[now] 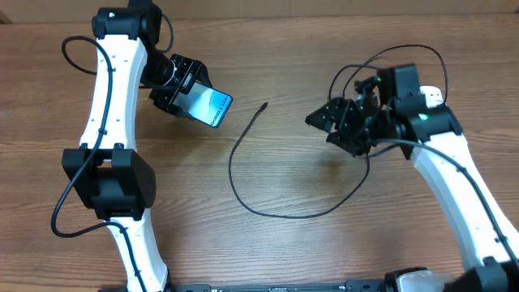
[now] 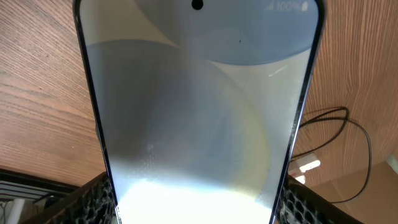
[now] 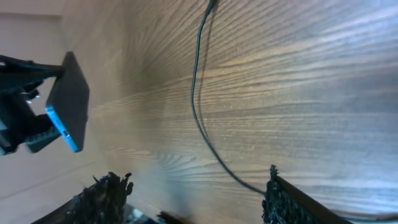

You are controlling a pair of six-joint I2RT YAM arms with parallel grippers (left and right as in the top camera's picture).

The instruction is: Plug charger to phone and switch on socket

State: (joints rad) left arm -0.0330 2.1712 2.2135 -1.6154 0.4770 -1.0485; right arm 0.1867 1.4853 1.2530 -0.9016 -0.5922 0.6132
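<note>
My left gripper [image 1: 180, 91] is shut on the phone [image 1: 210, 107] and holds it tilted above the table, its blue screen lit. In the left wrist view the phone [image 2: 199, 112] fills the frame between the fingers [image 2: 196, 214]. The charger [image 1: 243, 158] is a thin black cable lying in a loop on the table, its connector tip [image 1: 265, 105] free, right of the phone. My right gripper [image 1: 328, 122] is open and empty above the table, right of the tip. In the right wrist view the cable [image 3: 195, 106] runs between the open fingers [image 3: 193, 202], with the phone [image 3: 67, 102] at the left. The socket [image 1: 431, 95] is mostly hidden behind the right arm.
The wooden table [image 1: 292, 251] carries the cable loop in the middle. The charger's black cable arches on the table behind the right arm [image 1: 405, 50]. A cable loop [image 2: 348, 124] shows to the right of the phone in the left wrist view.
</note>
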